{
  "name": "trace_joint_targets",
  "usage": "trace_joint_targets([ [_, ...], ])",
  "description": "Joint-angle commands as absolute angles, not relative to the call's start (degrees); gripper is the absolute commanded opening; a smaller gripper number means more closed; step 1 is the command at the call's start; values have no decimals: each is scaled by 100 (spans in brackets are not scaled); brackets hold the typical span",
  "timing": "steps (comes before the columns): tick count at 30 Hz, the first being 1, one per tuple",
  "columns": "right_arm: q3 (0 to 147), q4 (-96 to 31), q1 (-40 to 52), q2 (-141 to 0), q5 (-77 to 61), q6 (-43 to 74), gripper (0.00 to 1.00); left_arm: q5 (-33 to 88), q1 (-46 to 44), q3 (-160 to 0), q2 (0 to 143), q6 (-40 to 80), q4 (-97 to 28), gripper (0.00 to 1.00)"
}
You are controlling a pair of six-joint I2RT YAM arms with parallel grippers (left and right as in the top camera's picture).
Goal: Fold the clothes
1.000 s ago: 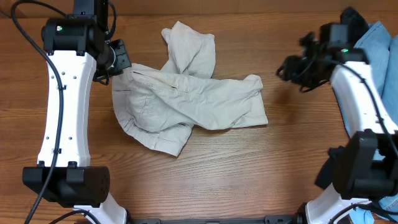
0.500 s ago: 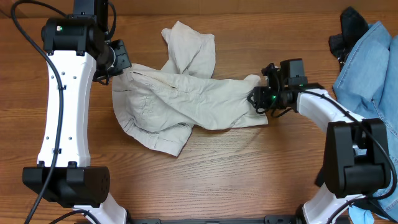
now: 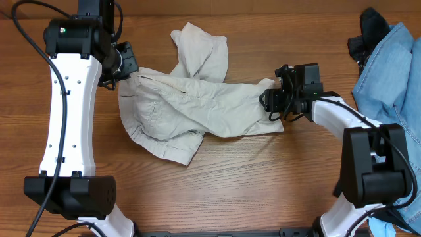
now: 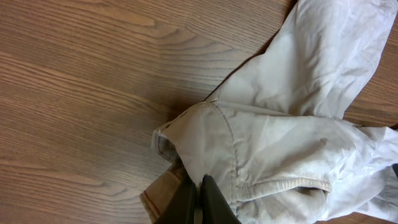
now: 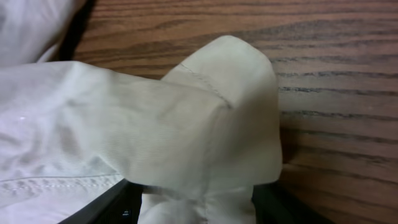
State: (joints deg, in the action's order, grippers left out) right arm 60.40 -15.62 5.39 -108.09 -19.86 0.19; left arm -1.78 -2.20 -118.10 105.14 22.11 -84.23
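Swinging in from the denim at the table's 3 o'clock edge, the right gripper now sits at the trousers' 3 o'clock cuff, a touch closer than half a second back. Its fingers stand wide apart, the cuff between them, not pinched. The left gripper has not shifted — fingers pressed together on the waistband at the heap's 10 o'clock corner. The trousers lie crumpled mid-table.

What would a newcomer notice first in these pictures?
Crumpled pale beige cotton trousers sprawl across the middle of the brown wooden table. The left gripper is shut on their left edge; the open right gripper straddles their right end. A light blue denim garment lies far right.
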Motion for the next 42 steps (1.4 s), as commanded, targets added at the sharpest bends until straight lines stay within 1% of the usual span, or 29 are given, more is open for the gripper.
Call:
trace_joint_targets([
  [1, 5996, -1459, 552, -11096, -1986, -1, 62, -296, -191, -11939, 10414, 2143, -8420, 4],
  [8, 6007, -1264, 552, -11135, -1979, -1, 62, -296, -191, -11939, 10414, 2143, -8418, 4],
  [10, 6020, -1264, 550, -11131, -1979, -1, 53, -298, -191, -11939, 10414, 2143, -8420, 4],
  [14, 6093, -1393, 545, -11102, -1957, 5, 24, -298, -191, -11939, 10414, 2143, -8416, 4],
  [16, 6101, -1422, 534, -11043, -1957, 21, 18, -298, -191, -11939, 10414, 2143, -8416, 4],
  [18, 6119, -1448, 517, -10954, -1953, 19, 17, -298, -191, -11939, 10414, 2143, -8416, 4],
  [21, 6125, -1485, 440, -10772, -1879, 69, 4, -301, -191, -11939, 10414, 2143, -8416, 4],
  [28, 6141, -2047, 99, -10079, -1741, 217, 4, -362, -189, -11942, 10412, 2137, -8390, 4],
  [33, 6495, -3116, -174, -9181, -1741, 211, 4, -329, -189, -12062, 10392, 1962, -8431, 4],
  [37, 7201, -4307, -228, -8440, -1741, 185, 4, -263, -189, -12490, 10228, 1817, -8619, 4],
  [42, 8764, -5800, -226, -7780, -1643, 187, 4, -143, -187, -13347, 9797, 1671, -8722, 4],
])
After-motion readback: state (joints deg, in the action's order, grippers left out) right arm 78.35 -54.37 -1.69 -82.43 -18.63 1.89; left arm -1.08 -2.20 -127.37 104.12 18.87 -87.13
